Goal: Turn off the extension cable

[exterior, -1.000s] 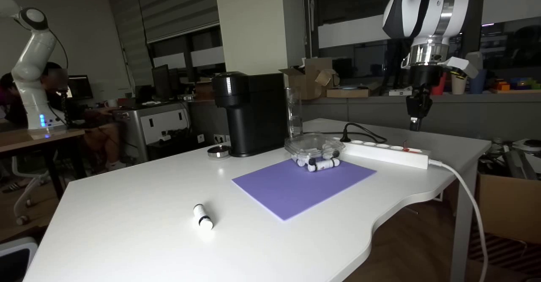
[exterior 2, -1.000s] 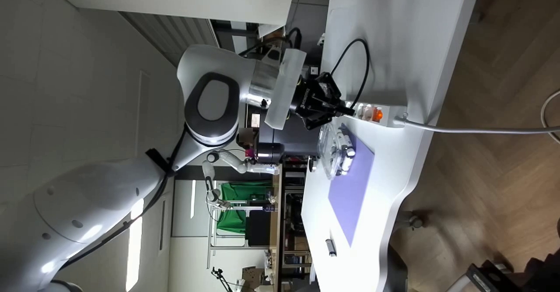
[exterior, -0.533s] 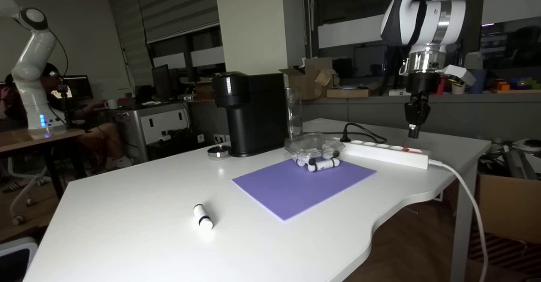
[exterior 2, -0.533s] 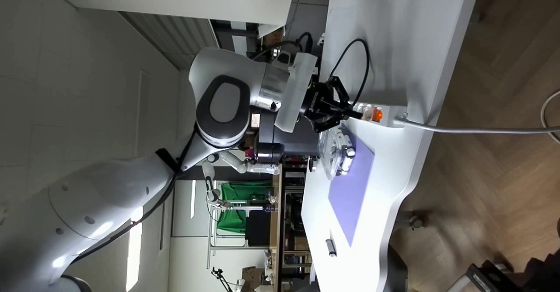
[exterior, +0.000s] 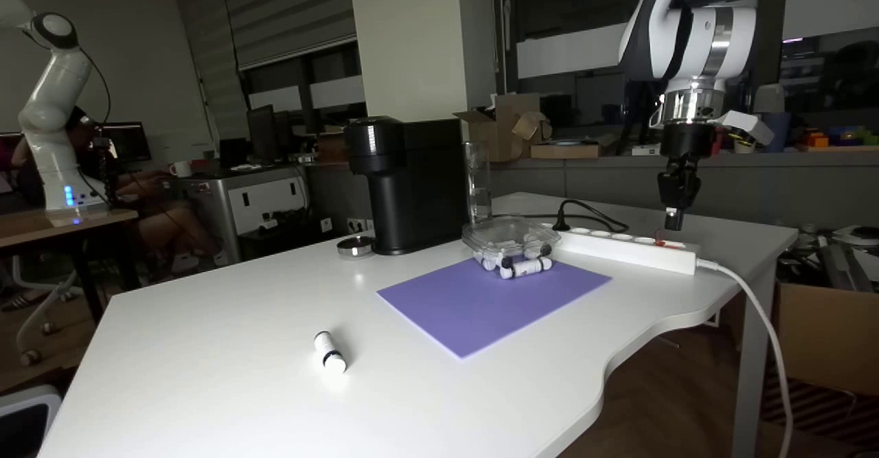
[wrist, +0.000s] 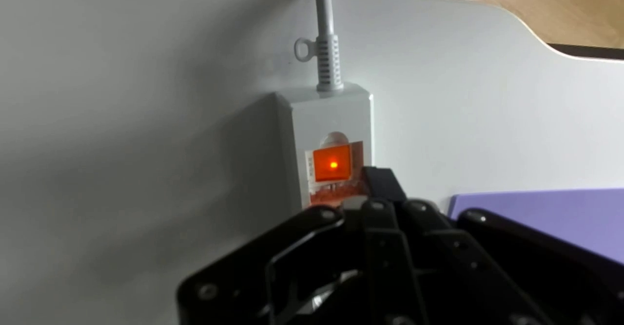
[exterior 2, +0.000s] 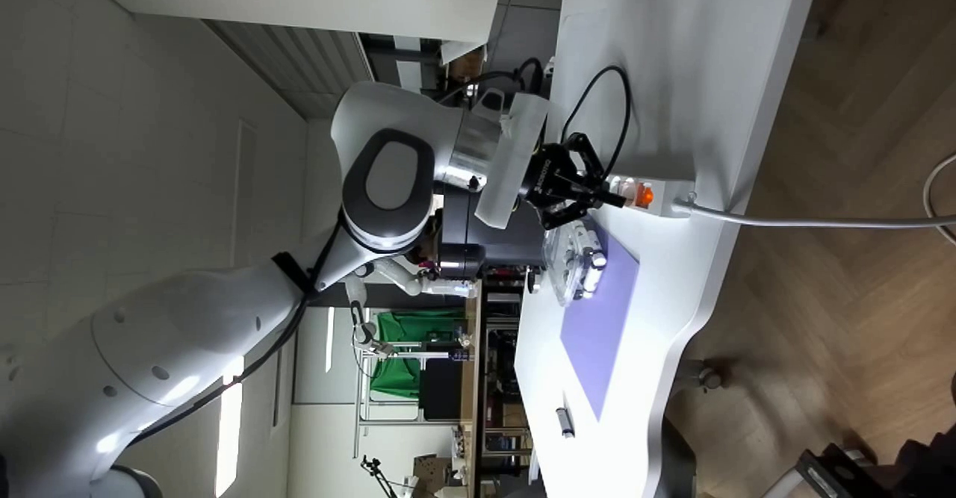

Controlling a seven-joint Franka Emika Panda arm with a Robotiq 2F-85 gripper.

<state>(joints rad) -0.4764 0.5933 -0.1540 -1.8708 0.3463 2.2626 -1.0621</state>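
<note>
"Extension cable point(exterior: 625, 252): record position and lie."

"Flat on the white table point(exterior: 261, 334), with the purple mat point(exterior: 491, 303) beside it, not touching. It is a white power strip. In the wrist view its long axis runs bottom to top, ending where the white cord point(wrist: 324, 8) enters, near the table's edge."

"End effector?"

"One gripper point(exterior: 674, 220), above the strip, near the cord end. Its jaws stand together, with nothing seen between them. Contact with the strip could not be confirmed."

"And the part to be worked?"

"A square orange switch point(wrist: 332, 162). In the wrist view it lies ahead of the fingertips point(wrist: 383, 183) and to their left: further along the long axis toward the cord, and on the side away from the mat. A bright spot point(wrist: 334, 165) glows in it. Judged on; task not yet done."

"Finding for the next move?"

"In my judgement, a short shift along the strip toward the cord, with a slight correction away from the mat, then a press straight down. A descent from the present position would likely miss the switch on the mat side."
</note>
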